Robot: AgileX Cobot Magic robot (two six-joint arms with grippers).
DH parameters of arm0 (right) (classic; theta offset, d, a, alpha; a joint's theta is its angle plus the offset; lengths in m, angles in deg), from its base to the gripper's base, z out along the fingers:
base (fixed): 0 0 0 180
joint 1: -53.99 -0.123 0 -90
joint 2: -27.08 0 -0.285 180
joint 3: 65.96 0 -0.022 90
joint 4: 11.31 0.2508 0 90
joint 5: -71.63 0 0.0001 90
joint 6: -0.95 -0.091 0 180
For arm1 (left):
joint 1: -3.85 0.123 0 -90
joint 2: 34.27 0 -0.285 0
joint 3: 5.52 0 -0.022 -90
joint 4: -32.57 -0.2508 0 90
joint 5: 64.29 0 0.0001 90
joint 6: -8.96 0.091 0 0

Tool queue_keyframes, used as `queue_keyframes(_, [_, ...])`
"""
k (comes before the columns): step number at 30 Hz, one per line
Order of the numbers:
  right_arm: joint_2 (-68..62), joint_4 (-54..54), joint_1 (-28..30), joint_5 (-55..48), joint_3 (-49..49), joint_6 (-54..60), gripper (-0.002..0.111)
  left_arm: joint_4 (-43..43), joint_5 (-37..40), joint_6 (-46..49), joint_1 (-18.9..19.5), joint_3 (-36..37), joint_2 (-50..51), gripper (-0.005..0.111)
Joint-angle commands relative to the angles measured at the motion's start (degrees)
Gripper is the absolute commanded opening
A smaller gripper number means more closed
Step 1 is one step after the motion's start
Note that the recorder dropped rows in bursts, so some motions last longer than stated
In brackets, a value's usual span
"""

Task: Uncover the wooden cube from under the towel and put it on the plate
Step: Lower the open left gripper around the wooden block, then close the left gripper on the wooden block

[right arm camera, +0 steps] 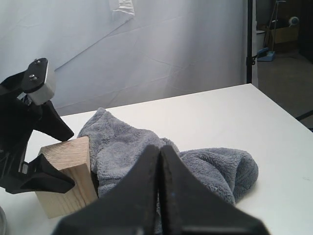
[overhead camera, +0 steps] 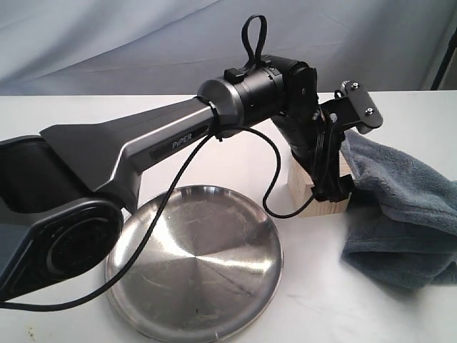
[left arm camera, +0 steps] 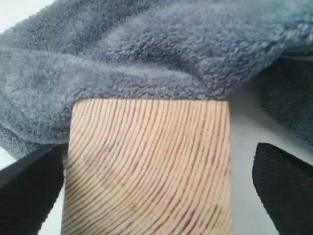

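Grey-black PiPER arm (overhead camera: 128, 146), looping black cable (overhead camera: 265, 199)

The exterior camera is looking downward across the white bench (overhead camera: 400, 314) from close beside the black left arm (overhead camera: 143, 150), facing a pale backdrop (overhead camera: 107, 36). The left wrist camera is peering at close range onto the light tan wooden cube (left arm camera: 146, 166) and fluffy blue-grey towel (left arm camera: 146, 49). The right wrist camera is sitting low, viewing the same pair from farther back.

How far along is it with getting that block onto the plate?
Done: the wooden cube is uncovered; the towel lies slumped against its side. In hand: the left pincer straddles the cube, open, not yet gripping. Still to do: grip, lift, and set it on the plate, which holds nothing yet.
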Motion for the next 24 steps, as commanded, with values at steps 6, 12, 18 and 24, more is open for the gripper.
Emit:
queue_keyframes(6, [0.18,0.14,-0.08,0.05,0.22,0.43,0.0,1.08,1.43,-0.05,1.06,-0.02,1.84,0.102])
queue_keyframes(12, [0.18,0.14,-0.08,0.05,0.22,0.43,0.0,3.51,1.32,1.2,1.06,-0.02,1.84,0.102])
queue_keyframes(18, [0.18,0.14,-0.08,0.05,0.22,0.43,0.0,4.56,1.32,4.36,1.06,-0.02,2.34,0.102])
queue_keyframes(24, [0.18,0.14,-0.08,0.05,0.22,0.43,0.0,5.24,1.32,4.61,1.06,-0.02,3.62,0.102])
